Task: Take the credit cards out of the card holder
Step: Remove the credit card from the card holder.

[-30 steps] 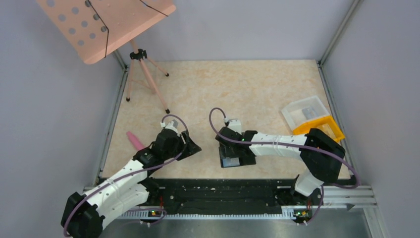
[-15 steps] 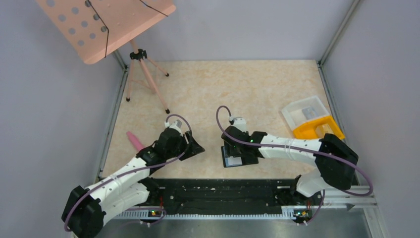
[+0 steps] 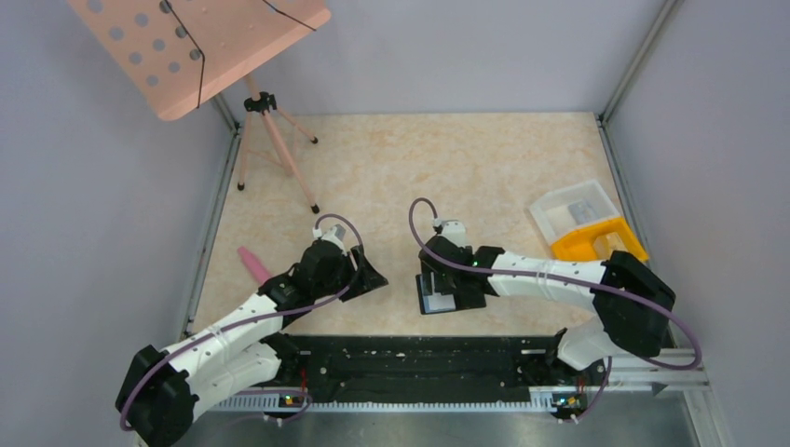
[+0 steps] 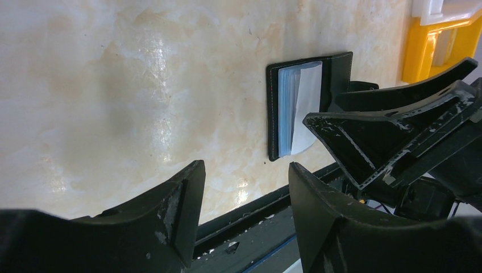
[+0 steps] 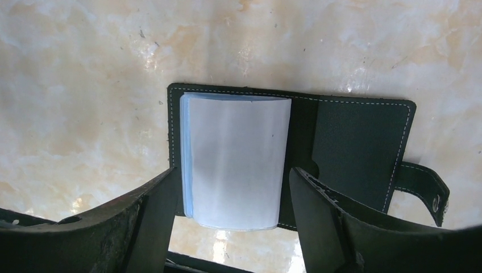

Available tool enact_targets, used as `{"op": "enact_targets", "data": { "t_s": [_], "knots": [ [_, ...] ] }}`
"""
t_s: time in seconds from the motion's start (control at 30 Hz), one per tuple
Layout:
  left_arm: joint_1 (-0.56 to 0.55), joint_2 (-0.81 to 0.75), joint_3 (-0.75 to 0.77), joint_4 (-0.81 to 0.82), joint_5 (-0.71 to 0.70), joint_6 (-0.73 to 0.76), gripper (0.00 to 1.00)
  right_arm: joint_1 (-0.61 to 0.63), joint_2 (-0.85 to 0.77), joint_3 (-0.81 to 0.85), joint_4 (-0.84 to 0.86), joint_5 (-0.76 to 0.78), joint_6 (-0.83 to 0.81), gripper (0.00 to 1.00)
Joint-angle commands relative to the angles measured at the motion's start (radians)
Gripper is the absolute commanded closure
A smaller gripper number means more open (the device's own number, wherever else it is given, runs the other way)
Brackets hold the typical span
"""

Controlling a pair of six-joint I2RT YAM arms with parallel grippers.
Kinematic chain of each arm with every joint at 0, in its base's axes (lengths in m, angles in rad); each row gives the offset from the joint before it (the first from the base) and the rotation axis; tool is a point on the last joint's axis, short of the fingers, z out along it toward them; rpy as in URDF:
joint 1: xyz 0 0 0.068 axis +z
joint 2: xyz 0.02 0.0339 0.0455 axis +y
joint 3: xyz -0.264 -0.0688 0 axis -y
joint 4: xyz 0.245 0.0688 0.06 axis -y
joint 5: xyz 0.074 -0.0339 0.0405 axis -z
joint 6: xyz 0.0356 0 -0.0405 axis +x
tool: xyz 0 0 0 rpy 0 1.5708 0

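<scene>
2 pincers: right pincer (image 5: 233, 175) & left pincer (image 4: 245, 168) both gaping wide, empty.
Card holder (image 5: 295, 156): lying open on surface (image 5: 85, 68) nr front edge, so cards (image 5: 236, 162) are showing.
Right: I'm hovering it over the cards, jaws flanking them.
Left: I'm parking it beside, prob. to pin holder.
</scene>
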Motion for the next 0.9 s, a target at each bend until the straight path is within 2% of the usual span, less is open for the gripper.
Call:
{"op": "enact_targets", "data": {
  "t_s": [0.0,0.2,0.43,0.87],
  "knots": [
    [-0.007,0.003,0.038,0.044,-0.014,0.001,0.39,-0.008,0.037,0.017,0.010,-0.001,-0.011,0.29],
    [-0.007,-0.001,0.045,0.025,-0.020,0.013,0.39,-0.007,0.092,0.029,0.007,0.008,-0.004,0.28],
    [-0.007,-0.033,0.034,0.004,-0.036,0.016,0.39,-0.008,0.067,0.033,-0.004,0.009,-0.004,0.47],
    [-0.008,-0.021,0.042,0.012,-0.027,0.014,0.39,-0.007,0.008,0.028,-0.002,-0.017,-0.004,0.50]
  ]
}}
